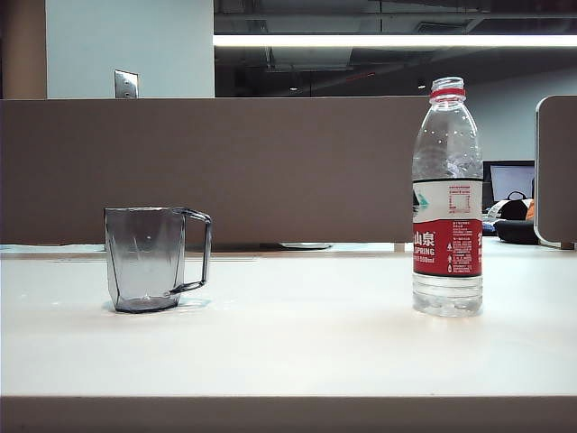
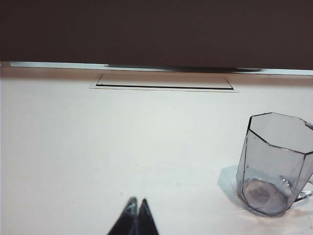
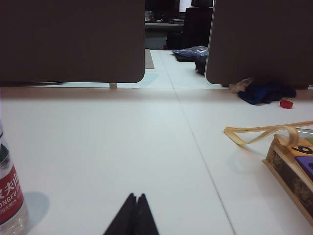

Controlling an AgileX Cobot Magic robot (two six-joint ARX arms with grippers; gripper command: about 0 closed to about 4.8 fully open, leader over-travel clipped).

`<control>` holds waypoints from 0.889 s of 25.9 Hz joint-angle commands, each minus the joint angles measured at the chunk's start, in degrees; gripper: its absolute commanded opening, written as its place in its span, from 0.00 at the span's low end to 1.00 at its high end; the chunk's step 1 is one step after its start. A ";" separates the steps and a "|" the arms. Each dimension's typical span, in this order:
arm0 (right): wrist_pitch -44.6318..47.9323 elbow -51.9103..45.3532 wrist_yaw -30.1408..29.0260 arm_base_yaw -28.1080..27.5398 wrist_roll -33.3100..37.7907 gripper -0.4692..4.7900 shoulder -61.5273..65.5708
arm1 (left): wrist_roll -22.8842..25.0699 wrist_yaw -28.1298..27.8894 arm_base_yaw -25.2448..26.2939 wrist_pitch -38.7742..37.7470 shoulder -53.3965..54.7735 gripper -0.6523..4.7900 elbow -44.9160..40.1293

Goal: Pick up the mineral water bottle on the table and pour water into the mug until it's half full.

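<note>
The mineral water bottle (image 1: 447, 198) stands upright on the right of the white table (image 1: 288, 352), uncapped, with a red neck ring and a little water at its base. The smoky-grey mug (image 1: 149, 259) stands on the left, handle to the right, and looks empty. Neither arm shows in the exterior view. My left gripper (image 2: 137, 201) is shut with nothing in it, well above the table, with the mug (image 2: 276, 164) off to one side ahead. My right gripper (image 3: 136, 197) is also shut and empty, and the bottle (image 3: 10, 193) shows partly at the frame edge.
A brown partition (image 1: 207, 171) runs along the table's back edge, with a cable hatch (image 2: 164, 82) in front of it. Beside the right arm lie a box with a tan strap (image 3: 293, 161), dark blue cloth (image 3: 266, 93) and a red cap (image 3: 286, 104).
</note>
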 commanded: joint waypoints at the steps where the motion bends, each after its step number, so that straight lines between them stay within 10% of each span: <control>1: 1.77 -0.31 -0.13 0.04 0.24 0.09 -0.13 | 0.04 0.02 0.02 1.01 0.02 0.11 0.22; 10: 1.92 -0.26 -0.87 0.17 2.14 0.09 -0.13 | -0.07 0.04 -0.02 0.79 0.02 0.11 0.28; 16: 3.02 5.35 -5.25 0.24 23.41 0.09 -0.09 | -4.00 0.00 -0.04 0.63 0.02 0.11 6.19; 23: -10.97 27.71 -5.20 0.11 12.74 0.09 9.03 | -8.31 4.04 -0.13 -12.26 7.39 0.11 29.24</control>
